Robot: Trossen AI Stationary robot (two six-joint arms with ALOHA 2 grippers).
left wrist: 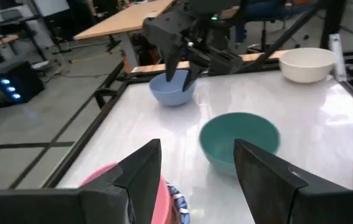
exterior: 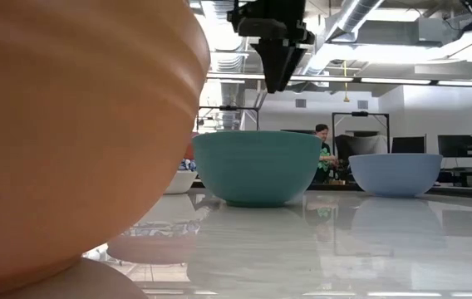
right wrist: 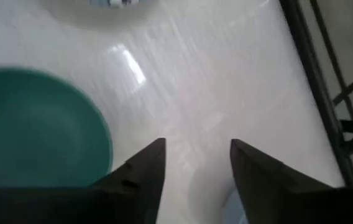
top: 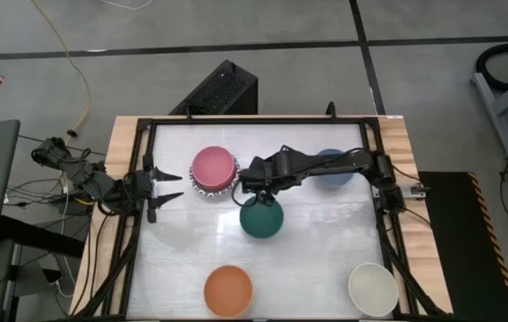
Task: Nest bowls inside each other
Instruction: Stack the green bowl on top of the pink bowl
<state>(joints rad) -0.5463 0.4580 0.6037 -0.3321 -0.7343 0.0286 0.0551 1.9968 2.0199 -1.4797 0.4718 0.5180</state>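
A pink bowl (top: 214,167) sits in a blue-and-white patterned dish at the table's far left. The dark green bowl (top: 260,218) stands upright on the table near the middle. A blue bowl (top: 333,168) stands at the far right, partly under my right arm. The orange bowl (top: 228,290) and the cream bowl (top: 373,288) stand by the near edge. My right gripper (right wrist: 195,146) hovers open above the table just beyond the green bowl (right wrist: 36,127), holding nothing. My left gripper (top: 172,185) waits open at the left edge, beside the pink bowl (left wrist: 111,180).
A black frame (top: 142,125) runs around the white tabletop. The patterned dish (top: 202,189) shows under the pink bowl. In the low view the orange bowl (exterior: 70,133) fills the near left. A person sits in the room far behind the table.
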